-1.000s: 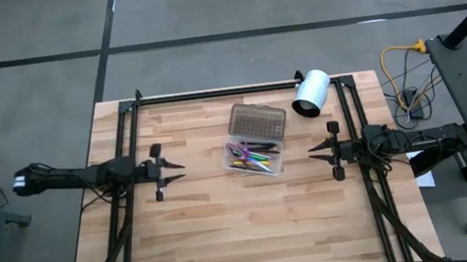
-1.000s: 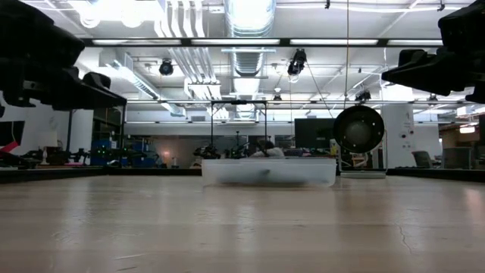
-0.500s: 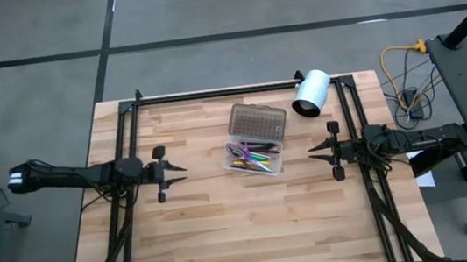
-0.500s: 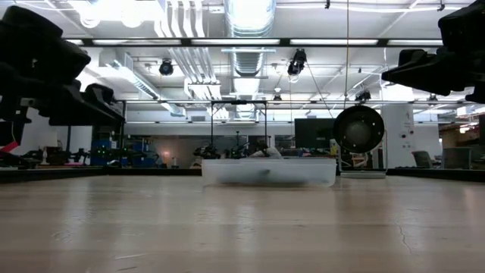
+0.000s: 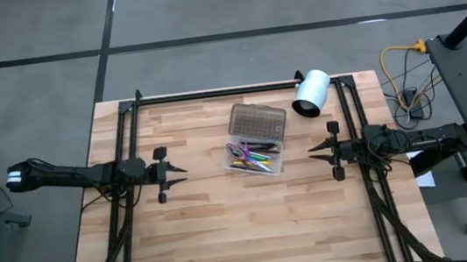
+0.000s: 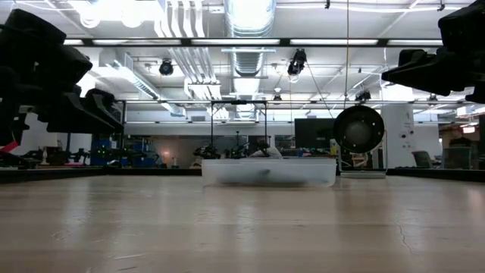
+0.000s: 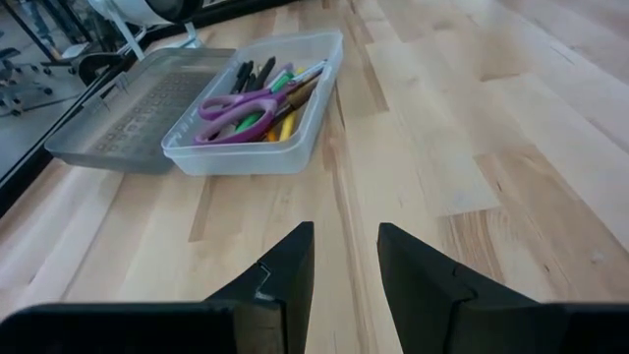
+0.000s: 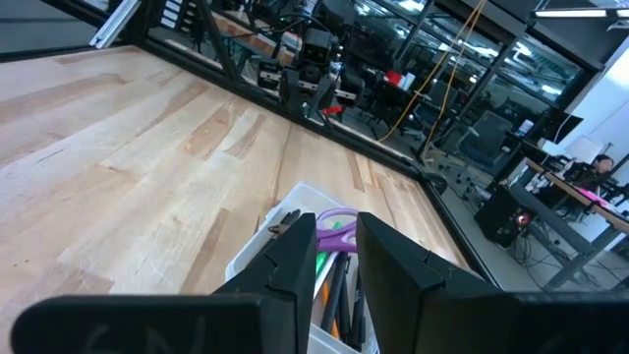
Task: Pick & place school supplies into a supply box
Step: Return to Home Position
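School supplies [image 7: 257, 98]: pens and purple scissors lie inside the supply box [image 7: 246, 159], mid-table [image 5: 228, 237].
Left hand [image 5: 178, 172]: fingers slightly parted, empty, well clear of the box.
Right hand [image 5: 316, 154]: likewise, on the opposite side.
Risk: slight; an arm swinging low could knock the box.

The supply box [image 7: 295, 147] is clear plastic, and its lid [image 7: 138, 113] is grey with a grid of dots. The scissors [image 7: 246, 103] are purple, the pens [image 7: 248, 71] black, and the pencils [image 7: 280, 128] yellow, green and brown. The counter [image 5: 227, 229] is pale striped wood. The cylinder [image 5: 310, 93] is white. The left hand [image 5: 180, 172] and right hand [image 5: 313, 150] are black.
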